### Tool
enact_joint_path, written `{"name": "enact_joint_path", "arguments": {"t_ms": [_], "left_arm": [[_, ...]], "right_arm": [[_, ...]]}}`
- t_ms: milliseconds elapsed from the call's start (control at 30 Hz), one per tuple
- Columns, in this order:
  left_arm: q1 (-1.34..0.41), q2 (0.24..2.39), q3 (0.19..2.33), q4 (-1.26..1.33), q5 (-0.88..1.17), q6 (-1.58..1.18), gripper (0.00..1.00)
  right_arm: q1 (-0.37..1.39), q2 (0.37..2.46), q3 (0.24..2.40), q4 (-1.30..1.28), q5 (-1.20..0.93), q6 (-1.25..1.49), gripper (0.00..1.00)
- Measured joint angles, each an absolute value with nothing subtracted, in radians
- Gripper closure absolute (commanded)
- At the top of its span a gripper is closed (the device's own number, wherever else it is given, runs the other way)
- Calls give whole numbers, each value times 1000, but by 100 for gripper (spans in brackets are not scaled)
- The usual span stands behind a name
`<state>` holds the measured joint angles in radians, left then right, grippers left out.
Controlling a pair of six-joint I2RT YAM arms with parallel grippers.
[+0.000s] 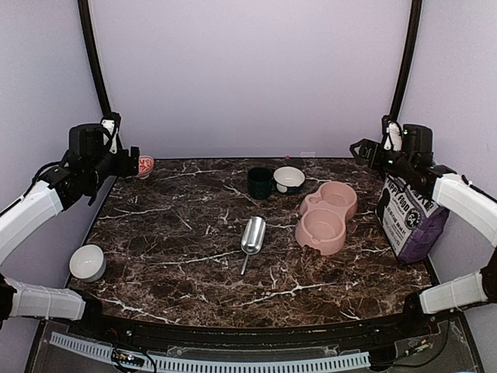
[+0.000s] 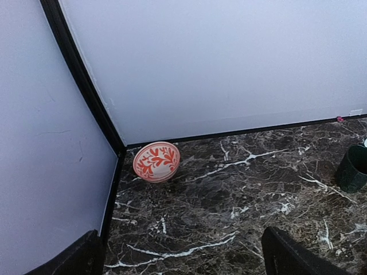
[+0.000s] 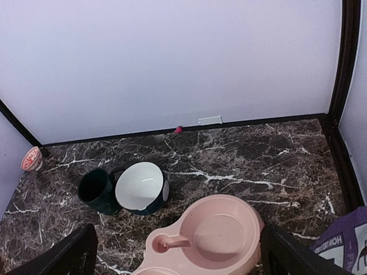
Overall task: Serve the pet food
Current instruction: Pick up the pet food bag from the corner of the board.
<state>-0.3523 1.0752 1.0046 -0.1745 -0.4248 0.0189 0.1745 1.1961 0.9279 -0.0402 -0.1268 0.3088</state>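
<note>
Now, left gripper [image 2: 183, 258]: jaws spread wide, holding nothing, raised above the far left corner of the table.
right gripper [image 3: 183, 255]: also spread wide and holding nothing, raised above the far right side.
red-patterned bowl [image 2: 156, 161]: small, standing upright in the far left corner, just under the left gripper in the top view.
pink double bowl [image 1: 326, 217]: on the right half of the table, below the right gripper; both wells show bare pink.
purple-and-grey bag [image 1: 411, 217]: it stands at the right edge, just beside the pink double bowl, under the right arm.
dark green mug [image 1: 260, 183]: near the back, touching or almost touching the dark bowl [image 1: 289, 179], which is white inside.
metal scoop [image 1: 252, 235]: it lies near the middle, handle toward the near edge.
white bowl [image 1: 87, 263]: at the near left edge, well apart from the others.
marble table [image 1: 171, 256]: dark brown with white veins.
pet food: no pellets show in any view; I cannot tell where it is.
</note>
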Motion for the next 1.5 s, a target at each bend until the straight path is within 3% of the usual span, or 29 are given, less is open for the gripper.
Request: {"name": "enact_joint_path", "arguments": {"t_ms": [433, 867, 1400, 1500], "left_arm": [[-150, 1088, 1005, -174, -331, 23, 1], [-104, 1088, 1005, -174, -249, 30, 1], [-100, 1088, 1005, -174, -204, 41, 2], [-100, 1088, 1005, -174, -198, 41, 2]], "right_arm": [[113, 1349, 1276, -156, -88, 318, 0], [96, 1375, 1558, -461, 106, 235, 0], [11, 1322, 1566, -867, 458, 219, 0], [-8, 1320, 1537, -891, 459, 224, 6]]}}
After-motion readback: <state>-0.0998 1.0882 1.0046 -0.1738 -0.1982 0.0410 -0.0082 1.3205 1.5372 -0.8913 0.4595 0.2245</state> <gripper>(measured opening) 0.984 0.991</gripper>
